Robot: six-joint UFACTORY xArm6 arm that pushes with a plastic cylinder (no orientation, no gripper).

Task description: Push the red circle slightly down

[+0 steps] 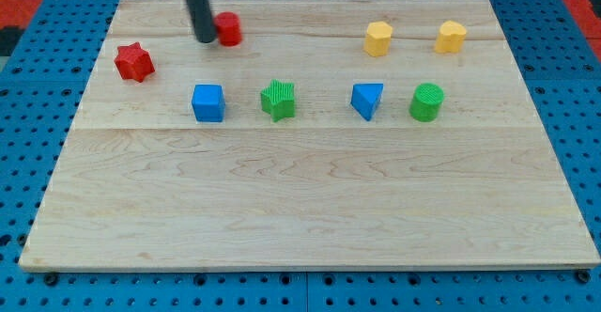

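Observation:
The red circle (228,29) sits near the view's top left on the wooden board (310,209). My tip (205,39) rests on the board right at the circle's left side, touching or almost touching it; the dark rod rises from there out of the view's top. The rod hides the circle's left edge.
A red star (134,62) lies left of and below my tip. In a row below stand a blue cube (208,102), a green star (278,100), a blue triangle (367,100) and a green circle (426,102). A yellow hexagon (377,39) and a yellow heart (451,36) sit at top right.

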